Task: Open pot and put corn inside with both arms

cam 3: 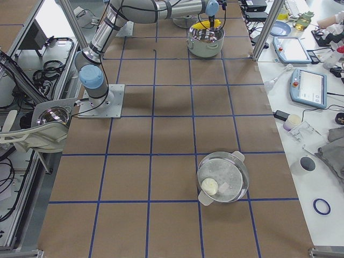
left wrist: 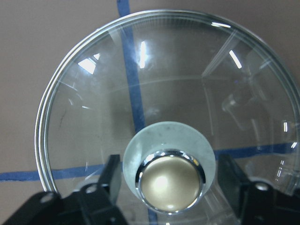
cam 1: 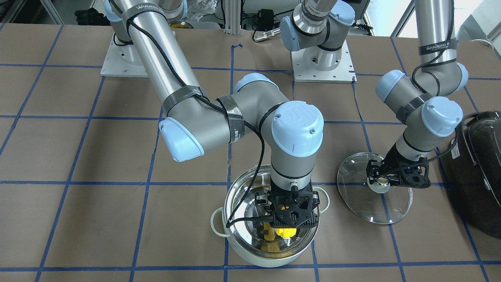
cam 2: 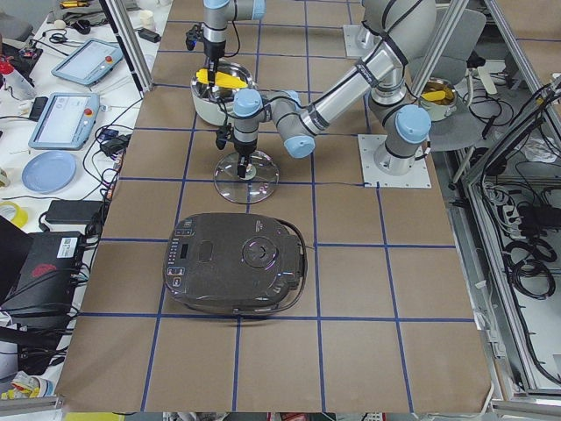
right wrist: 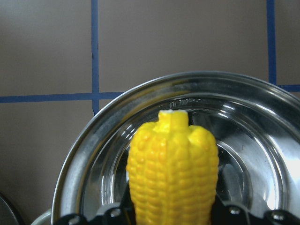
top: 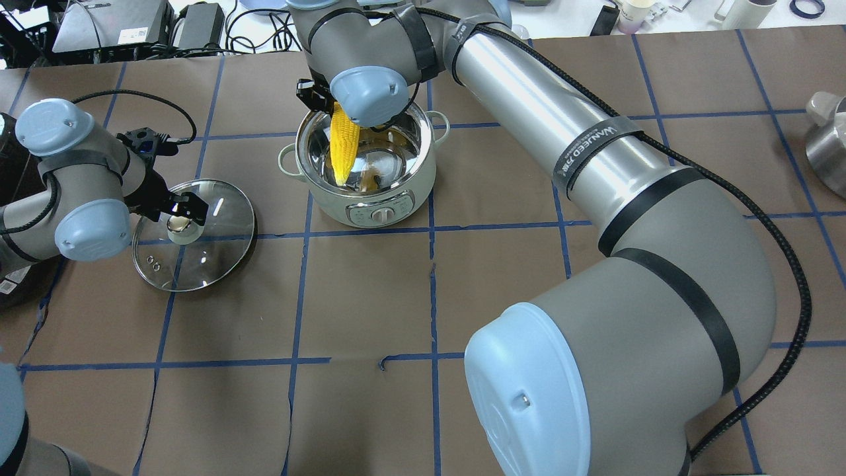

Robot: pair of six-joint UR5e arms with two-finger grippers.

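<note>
The pot (top: 370,198) stands open on the table, its shiny inside showing in the right wrist view (right wrist: 93,154). My right gripper (cam 1: 280,227) is letting go of the yellow corn (top: 344,149), which is tilted, tip down, inside the pot's rim (cam 1: 266,258). The corn fills the lower middle of the right wrist view (right wrist: 172,173). The glass lid (top: 211,244) lies on the table beside the pot, on my left. My left gripper (top: 180,221) is open and straddles the lid's metal knob (left wrist: 171,180), a finger (left wrist: 110,180) on each side of it.
A large black rounded appliance (cam 1: 481,176) sits just beyond the lid at the table's left end (cam 2: 237,263). A second steel pot without a lid (cam 3: 223,177) stands far off at the right end. Blue tape lines cross the brown table.
</note>
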